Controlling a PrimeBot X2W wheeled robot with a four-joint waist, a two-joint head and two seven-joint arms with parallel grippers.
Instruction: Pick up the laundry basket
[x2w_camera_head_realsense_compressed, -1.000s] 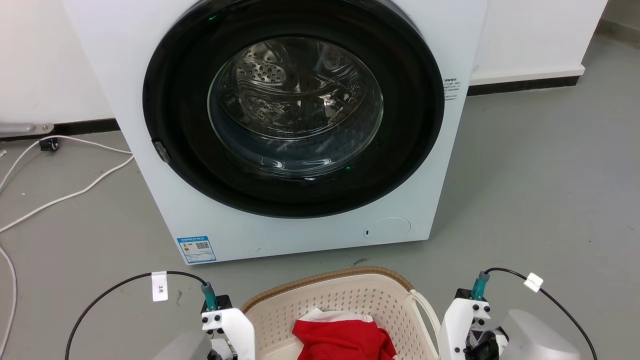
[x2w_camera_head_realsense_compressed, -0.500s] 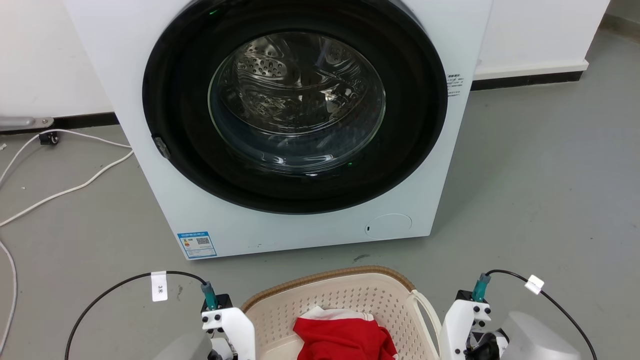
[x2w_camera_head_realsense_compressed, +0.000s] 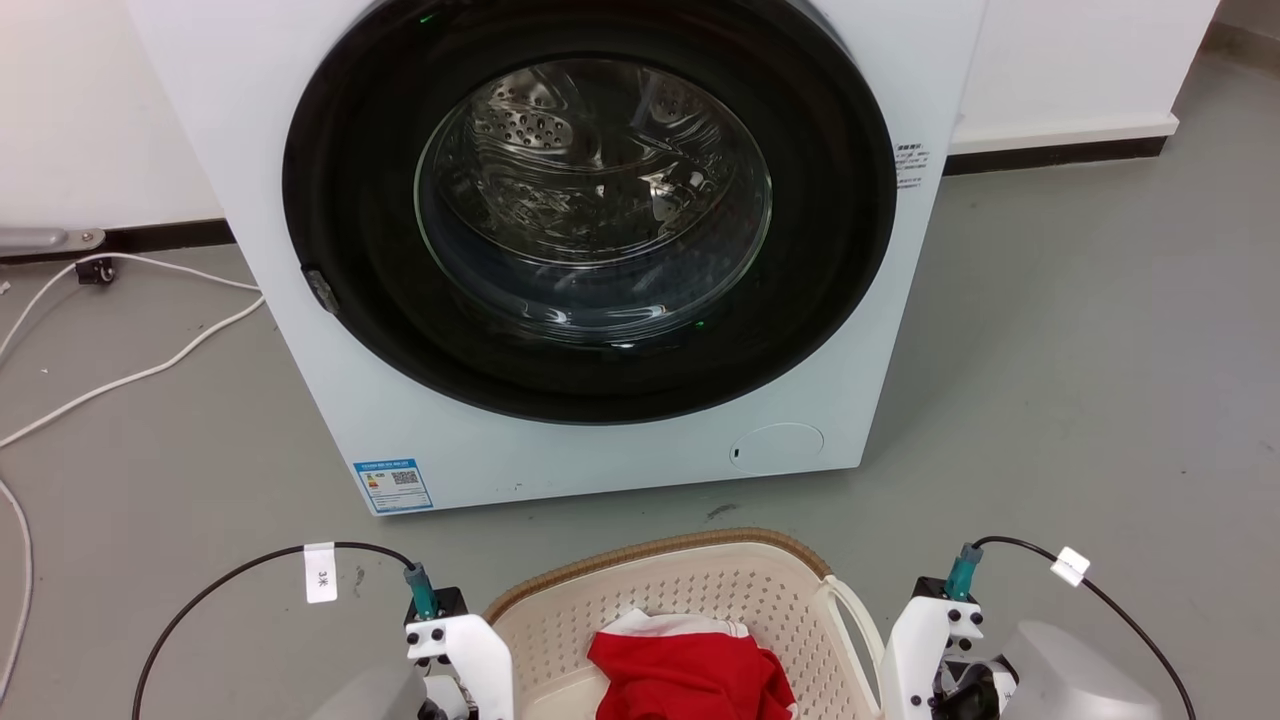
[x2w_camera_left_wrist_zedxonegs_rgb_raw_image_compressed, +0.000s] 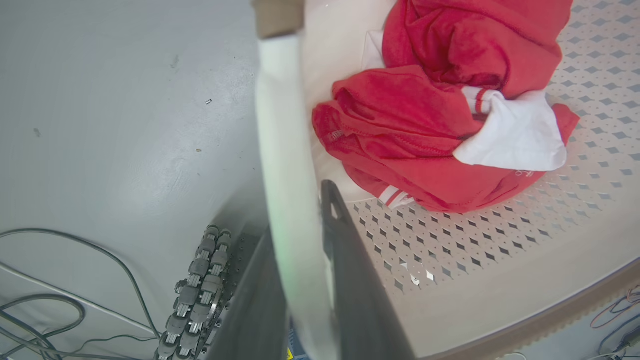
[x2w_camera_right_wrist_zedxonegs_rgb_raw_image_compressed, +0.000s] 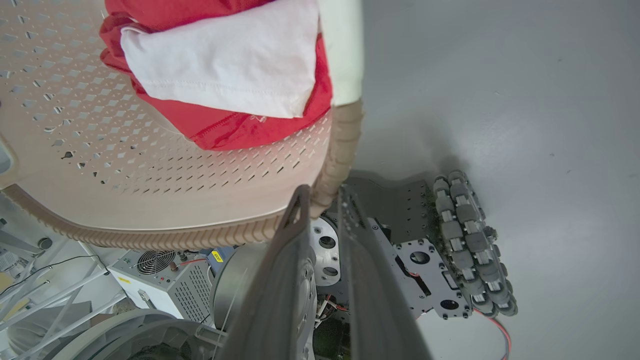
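The laundry basket (x2w_camera_head_realsense_compressed: 650, 553), cream with perforated walls and a brown woven-look rim, sits at the bottom middle of the head view, between my two white wrist housings. It holds a red and white garment (x2w_camera_head_realsense_compressed: 690, 675). In the left wrist view my left gripper (x2w_camera_left_wrist_zedxonegs_rgb_raw_image_compressed: 300, 212) is shut on the basket's cream loop handle (x2w_camera_left_wrist_zedxonegs_rgb_raw_image_compressed: 282, 125), which runs up between the two dark fingers. In the right wrist view my right gripper (x2w_camera_right_wrist_zedxonegs_rgb_raw_image_compressed: 322, 192) is shut where the brown rim (x2w_camera_right_wrist_zedxonegs_rgb_raw_image_compressed: 342, 140) meets the other cream handle (x2w_camera_right_wrist_zedxonegs_rgb_raw_image_compressed: 340, 50). The basket's floor (x2w_camera_right_wrist_zedxonegs_rgb_raw_image_compressed: 75, 125) hangs above my base.
A white front-loading washing machine (x2w_camera_head_realsense_compressed: 600, 440) with its round door shut stands just beyond the basket. White cables (x2w_camera_head_realsense_compressed: 130, 375) trail on the grey floor at the left. My wheeled base (x2w_camera_right_wrist_zedxonegs_rgb_raw_image_compressed: 470, 240) lies under the basket. Open floor (x2w_camera_head_realsense_compressed: 1080, 350) lies to the right.
The whole head picture has shifted: the washing machine now sits a little higher in it, so the camera has moved. Both grippers and the basket keep their places relative to each other.
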